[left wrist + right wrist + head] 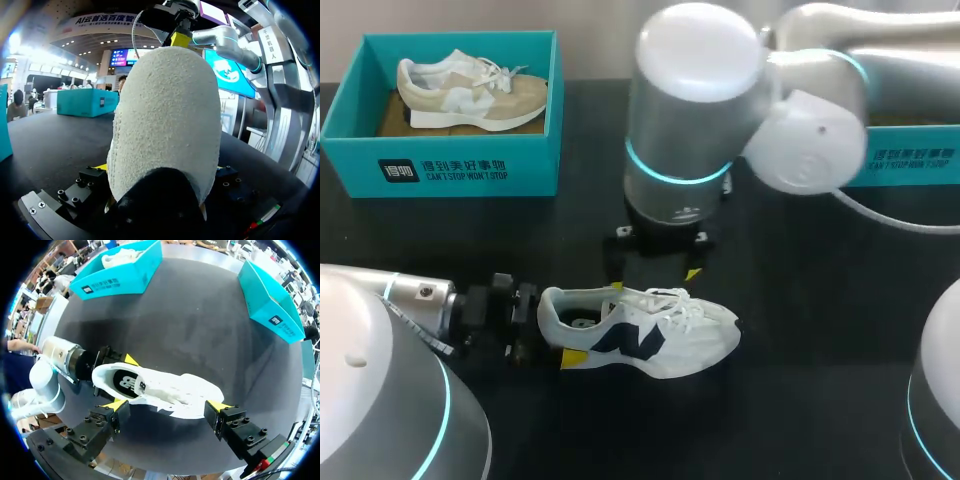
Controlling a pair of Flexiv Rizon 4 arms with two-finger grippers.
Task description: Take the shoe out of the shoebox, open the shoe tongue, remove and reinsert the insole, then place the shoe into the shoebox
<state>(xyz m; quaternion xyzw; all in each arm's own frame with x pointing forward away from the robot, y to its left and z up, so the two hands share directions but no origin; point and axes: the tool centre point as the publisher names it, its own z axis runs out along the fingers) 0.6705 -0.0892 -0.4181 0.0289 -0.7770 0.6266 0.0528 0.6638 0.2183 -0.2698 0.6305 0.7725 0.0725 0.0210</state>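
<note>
— Footwear first: where is the white shoe (650, 335)?

— Out on the black table (820, 330), sitting upright, toe away from my left arm. My left gripper (595, 322) is clamped on its heel, one yellow tip on each side. My right gripper (166, 409) hangs above it with its fingers spread wide, touching nothing.

— How will it handle?

— Light, I judge, and soft in the upper, so it would buckle if squeezed mid-body. The heel counter looks the stiffest hold. The laces and tongue are limp, and the dark insole (127, 382) should flex when pinched at its rear edge.

— And the boxes?

— The teal shoebox (450, 170) at the far left holds a beige shoe (470, 95). A second teal box (910, 160) stands far right. My arm hides its inside, so I cannot tell its contents.
</note>
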